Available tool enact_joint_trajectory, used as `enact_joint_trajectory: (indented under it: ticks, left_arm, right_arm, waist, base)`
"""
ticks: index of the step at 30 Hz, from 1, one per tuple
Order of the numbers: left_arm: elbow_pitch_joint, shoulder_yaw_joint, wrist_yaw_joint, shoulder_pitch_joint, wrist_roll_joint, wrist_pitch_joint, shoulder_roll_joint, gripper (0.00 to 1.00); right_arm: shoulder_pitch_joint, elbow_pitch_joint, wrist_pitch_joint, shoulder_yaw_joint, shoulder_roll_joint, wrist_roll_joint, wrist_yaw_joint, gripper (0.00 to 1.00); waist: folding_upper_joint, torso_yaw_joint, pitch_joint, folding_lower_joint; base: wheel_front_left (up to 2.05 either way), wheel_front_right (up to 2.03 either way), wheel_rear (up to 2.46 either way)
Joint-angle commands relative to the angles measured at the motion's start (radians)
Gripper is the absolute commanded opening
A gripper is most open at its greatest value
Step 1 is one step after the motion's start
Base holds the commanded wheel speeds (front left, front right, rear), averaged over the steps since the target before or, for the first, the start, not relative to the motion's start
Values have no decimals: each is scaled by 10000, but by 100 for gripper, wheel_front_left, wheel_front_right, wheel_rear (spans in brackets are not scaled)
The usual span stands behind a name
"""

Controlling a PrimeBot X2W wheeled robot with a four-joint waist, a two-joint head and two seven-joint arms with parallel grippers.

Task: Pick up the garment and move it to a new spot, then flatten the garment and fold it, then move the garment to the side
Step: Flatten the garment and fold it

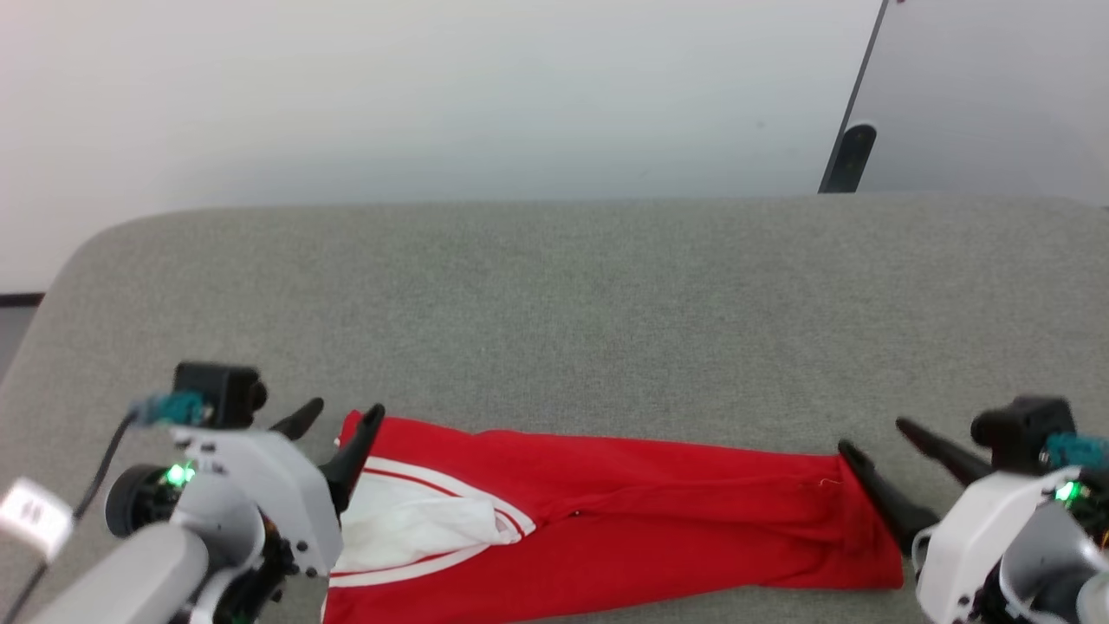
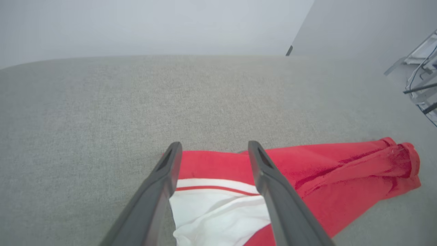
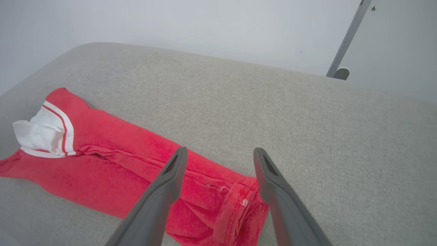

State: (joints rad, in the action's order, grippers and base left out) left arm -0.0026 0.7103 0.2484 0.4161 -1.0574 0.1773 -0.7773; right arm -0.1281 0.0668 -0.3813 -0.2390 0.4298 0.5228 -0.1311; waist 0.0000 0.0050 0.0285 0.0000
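Observation:
The garment [image 1: 641,520] lies folded into a long red strip along the near edge of the grey padded table [image 1: 554,295], its white sleeve with red-white trim [image 1: 416,520] showing at the left end. My left gripper [image 1: 340,418] stands open at that left end, fingers spread above the cloth [image 2: 218,171] and holding nothing. My right gripper [image 1: 877,435] is open at the strip's right end, where the hem [image 3: 235,205] is bunched between and below its fingers. Neither gripper grips the fabric.
The grey table surface stretches wide beyond the garment to a rounded far-left corner [image 1: 95,251]. A white wall stands behind it, with a dark post and its round foot [image 1: 853,147] at the back right. Cables and a metal frame [image 2: 421,85] lie off to the right.

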Motion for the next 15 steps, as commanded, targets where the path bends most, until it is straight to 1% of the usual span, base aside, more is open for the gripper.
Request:
enact_joint_trajectory:
  ticks: [1, 5, 8, 11, 13, 15]
  left_arm:
    - [90, -101, -141, -237, 104, -504, 105, 100]
    - [560, -357, -500, -872, 583, -2458, 248, 100]
    - [1039, -564, -628, -1301, 792, -3686, 429, 100]
    - [1430, -776, -797, -1656, 1057, -4251, 694, 100]
    - [1682, -1200, -850, -1999, 1184, -4380, 935, 100]
    - [1663, -1887, -961, -2239, 1708, -4408, 1266, 100]
  right_arm:
    - [204, -134, 159, 45, -109, -76, 9, 100]
    - [496, -570, 257, 215, -285, -3, 9, 100]
    - [662, -765, 79, 419, -396, 28, 9, 100]
    - [804, -893, -262, 621, -454, 67, 9, 100]
    - [854, -985, -581, 765, -473, 121, 9, 100]
    - [884, -1045, -943, 953, -531, 135, 9, 100]
  waist:
    - [0, -67, -164, 0]
    - [0, -51, -276, 0]
    - [0, -5, -333, 0]
    - [0, 60, -354, 0]
    - [0, 105, -357, 0]
    - [0, 174, -343, 0]
  base:
    - [0, 0, 0]
    - [0, 0, 0]
    - [0, 0, 0]
    - [0, 0, 0]
    - [0, 0, 0]
    - [0, 0, 0]
